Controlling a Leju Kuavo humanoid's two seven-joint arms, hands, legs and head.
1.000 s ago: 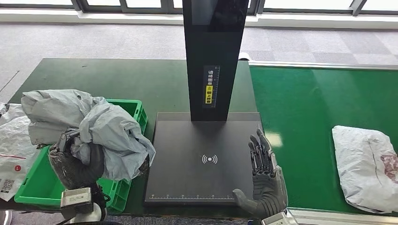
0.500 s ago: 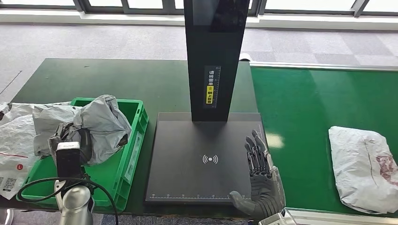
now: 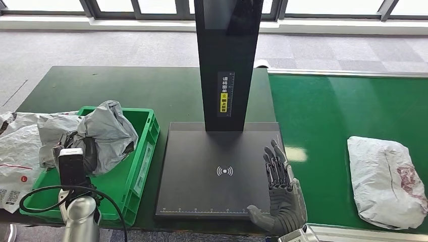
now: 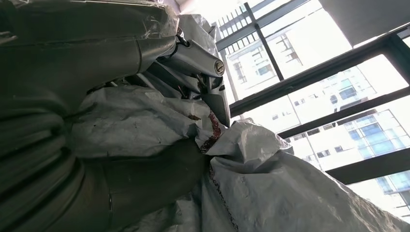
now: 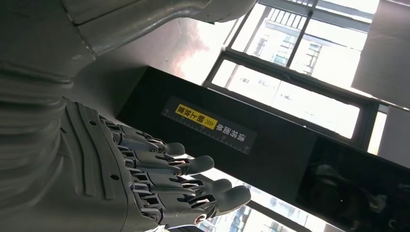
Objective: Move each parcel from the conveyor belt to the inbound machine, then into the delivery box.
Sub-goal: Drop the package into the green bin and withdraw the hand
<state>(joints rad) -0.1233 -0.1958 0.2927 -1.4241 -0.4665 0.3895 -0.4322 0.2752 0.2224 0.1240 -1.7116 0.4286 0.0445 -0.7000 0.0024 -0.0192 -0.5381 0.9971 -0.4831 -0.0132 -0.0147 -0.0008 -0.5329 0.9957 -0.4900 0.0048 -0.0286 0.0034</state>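
Grey parcel sits at left of frame, above the green delivery box, gripped by the left robot hand. The right robot hand at lower centre-right is open and empty, fingers extended over the inbound machine platform edge. White parcel lies on the conveyor belt at right.

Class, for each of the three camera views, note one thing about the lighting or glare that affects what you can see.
Head view: even daylight, with a pale glare patch on the conveyor belt beside the right hand. Left wrist view: bright windows wash out, leaving the left hand and grey parcel dim. Right wrist view: backlit too, so the inbound machine column reads nearly black, though its yellow label stays legible.
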